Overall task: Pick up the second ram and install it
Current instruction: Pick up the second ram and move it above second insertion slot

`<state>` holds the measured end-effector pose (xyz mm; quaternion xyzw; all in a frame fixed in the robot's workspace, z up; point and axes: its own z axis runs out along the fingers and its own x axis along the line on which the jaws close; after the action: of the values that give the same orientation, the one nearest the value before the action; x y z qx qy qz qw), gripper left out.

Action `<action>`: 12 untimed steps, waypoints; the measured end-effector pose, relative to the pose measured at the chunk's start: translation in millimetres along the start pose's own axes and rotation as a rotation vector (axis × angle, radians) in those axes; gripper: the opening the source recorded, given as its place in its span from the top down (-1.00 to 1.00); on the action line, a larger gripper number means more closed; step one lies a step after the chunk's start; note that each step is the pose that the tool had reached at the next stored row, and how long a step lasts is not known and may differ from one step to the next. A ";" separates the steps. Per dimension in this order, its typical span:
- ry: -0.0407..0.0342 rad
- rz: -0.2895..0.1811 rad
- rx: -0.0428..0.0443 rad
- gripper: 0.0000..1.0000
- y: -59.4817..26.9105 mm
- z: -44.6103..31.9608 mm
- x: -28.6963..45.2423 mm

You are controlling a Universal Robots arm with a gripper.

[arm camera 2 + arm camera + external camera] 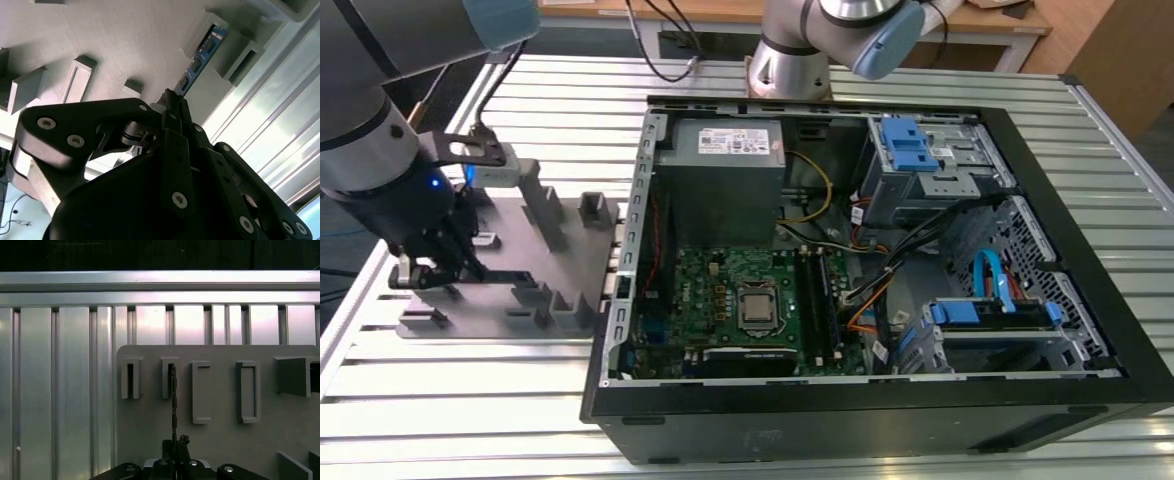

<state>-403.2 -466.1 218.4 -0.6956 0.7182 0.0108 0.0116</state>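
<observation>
Gripper [174,444] pinched on the second ram [173,390], edge-on at a slotted post [166,380] near a corner of the grey fixture block [225,440] on the ribbed table [60,390].

My arm [380,150] reaches down at the exterior view's left, wrist turning the gripper [434,270] downward, and in both wrist views my fingers [175,140] sit pinched close together on the thin edge of the second ram [199,59].
</observation>
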 end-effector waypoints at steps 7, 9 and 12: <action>-0.0016 0.000 0.0000 0.73 0.0 -9.5 -0.3; -0.0020 0.000 0.0000 0.73 0.0 -11.8 -0.4; -0.0023 0.000 0.0000 0.73 0.0 -15.1 -0.5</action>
<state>-403.2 -466.1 233.6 -0.6956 0.7182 0.0116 0.0124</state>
